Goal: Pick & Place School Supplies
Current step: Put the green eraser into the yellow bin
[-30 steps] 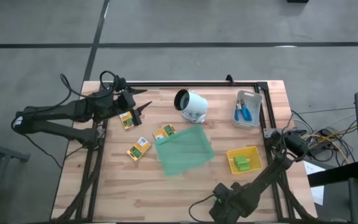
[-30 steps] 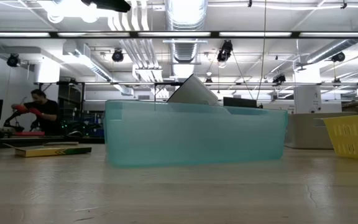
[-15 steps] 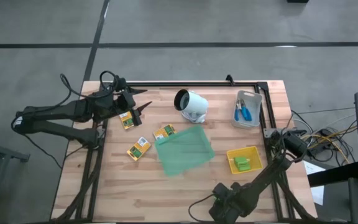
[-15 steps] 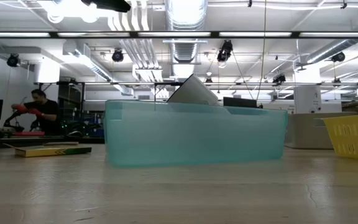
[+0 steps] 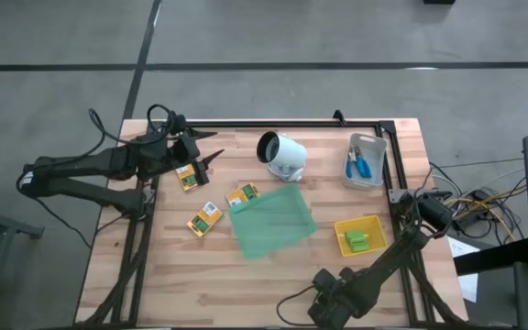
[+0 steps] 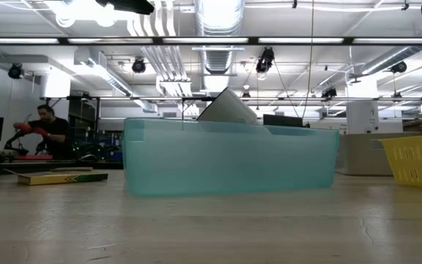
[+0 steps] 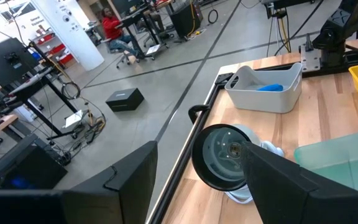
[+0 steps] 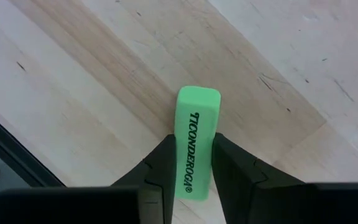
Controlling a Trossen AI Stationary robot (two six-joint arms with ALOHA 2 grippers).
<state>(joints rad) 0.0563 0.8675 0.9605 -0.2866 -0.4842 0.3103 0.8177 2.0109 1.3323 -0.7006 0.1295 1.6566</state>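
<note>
Fingers [image 8: 160, 168] of the right gripper [image 8: 190, 171] pinch a light-green eraser [image 8: 196, 142] from both sides; in the right wrist view the block, printed with dark lettering, stands between the two dark pads over bare wood. From above, that gripper [image 5: 330, 291] sits low at the table's near edge [image 5: 246, 316], so the eraser lies right at the front of the wooden table, with open wood between it and the trays farther in.

Next back, a shallow yellow tray [image 5: 375, 225] holds more green blocks [image 5: 358, 242], and a flat translucent green tray [image 5: 273, 221] lies at the centre, its far corner just beside one printed packet [image 5: 241, 195]. A second packet [image 5: 203, 219] sits to its left with clear wood all round it, and a third packet [image 5: 187, 176] lies farther back, close to the left gripper [image 5: 211, 158].

That left gripper waits near the far left corner with its jaws spread and nothing between them; its own wrist view shows the two dark fingers [image 7: 129, 180] well apart, looking toward a white lamp on the table. Beyond, by the far right edge, a pale bin [image 5: 365, 162] holds blue-handled scissors [image 5: 359, 166]. A black frame rail [image 5: 273, 125] runs along the far edge.
</note>
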